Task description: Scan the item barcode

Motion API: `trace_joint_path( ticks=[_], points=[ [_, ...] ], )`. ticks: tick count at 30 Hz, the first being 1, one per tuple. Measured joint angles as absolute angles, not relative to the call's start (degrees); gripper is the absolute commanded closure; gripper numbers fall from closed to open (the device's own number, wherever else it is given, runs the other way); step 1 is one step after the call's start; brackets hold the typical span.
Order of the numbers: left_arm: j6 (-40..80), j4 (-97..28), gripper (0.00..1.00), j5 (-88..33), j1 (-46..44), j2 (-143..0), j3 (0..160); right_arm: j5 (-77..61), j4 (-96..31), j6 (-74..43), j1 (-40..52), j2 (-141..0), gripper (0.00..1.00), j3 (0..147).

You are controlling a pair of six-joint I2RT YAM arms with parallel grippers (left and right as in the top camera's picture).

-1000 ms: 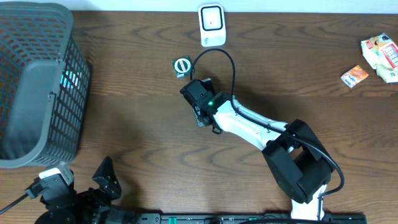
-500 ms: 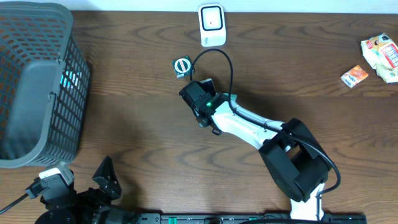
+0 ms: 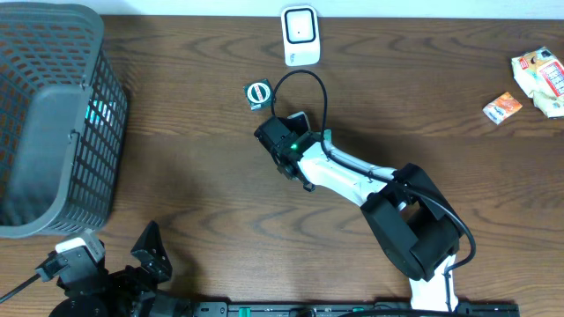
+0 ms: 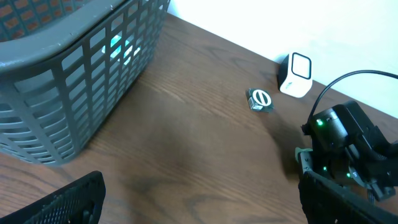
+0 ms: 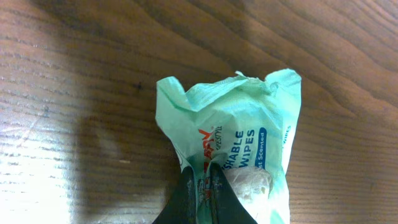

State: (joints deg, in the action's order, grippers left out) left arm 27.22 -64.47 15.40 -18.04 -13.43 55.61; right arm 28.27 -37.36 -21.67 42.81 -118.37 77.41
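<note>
The right end effector (image 5: 204, 179) is clenching a crumpled end of the wipes pack (image 5: 239, 124) near the middle of the surface (image 3: 176, 158), apparently securing it for lifting toward the scanner (image 3: 300, 35) at the far edge. The left end effector (image 4: 205, 202) is hovering released at the near-left corner.

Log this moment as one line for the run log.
right gripper: jaws shut on wipes pack | left gripper: jaws open | scanner: apart from pack | scan: not yet done
</note>
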Motion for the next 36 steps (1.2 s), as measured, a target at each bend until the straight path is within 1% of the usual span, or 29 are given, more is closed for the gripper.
trace_joint_path(
  ticks=[3,5,9,15,17,19,20,23,25,27,30,32,36],
  points=[
    [27.2,-64.4,0.02,15.4,-18.0,-13.4,55.6,25.3,-39.1,-21.3,42.0,-117.5,0.99,77.8],
    [27.2,-64.4,0.02,15.4,-18.0,-13.4,55.6,20.2,-39.6,-19.7,40.7,-116.0,0.99,77.8],
    [27.2,-64.5,0.02,15.4,-18.0,-13.4,55.6,7.5,-39.9,-16.1,36.4,-111.2,0.99,77.8],
    [27.2,-64.5,0.02,15.4,-18.0,-13.4,55.6,-15.1,-43.1,-8.2,26.5,-105.8,0.98,78.8],
    [27.2,-64.5,0.02,15.4,-18.0,-13.4,55.6,-18.0,-45.2,-5.6,24.3,-105.8,0.87,78.9],
    [27.2,-64.4,0.02,15.4,-18.0,-13.4,55.6,-17.0,-47.0,-4.3,23.7,-105.8,0.70,78.9],
    [27.2,-64.5,0.02,15.4,-18.0,-13.4,55.6,-15.7,-47.3,-3.5,24.3,-105.8,0.63,78.9],
    [27.2,-64.4,0.02,15.4,-18.0,-13.4,55.6,-10.9,-47.5,-3.6,26.8,-105.8,0.52,78.9],
    [27.2,-64.4,0.02,15.4,-18.0,-13.4,55.6,-6.2,-47.4,-4.4,29.2,-105.8,0.41,78.9],
    [27.2,-64.4,0.03,15.4,-18.0,-13.4,55.6,-0.1,-47.4,-6.4,32.0,-105.9,0.36,78.9],
    [27.2,-64.4,0.02,15.4,-18.0,-13.4,55.6,7.2,-47.1,-8.5,35.3,-106.5,0.33,78.9],
    [27.2,-64.4,0.02,15.4,-18.0,-13.4,55.6,11.8,-46.8,-10.3,37.4,-107.7,0.26,78.9],
    [27.2,-64.4,0.02,15.4,-18.0,-13.4,55.6,18.9,-46.1,-13.3,40.4,-111.9,0.25,78.9]
  ],
)
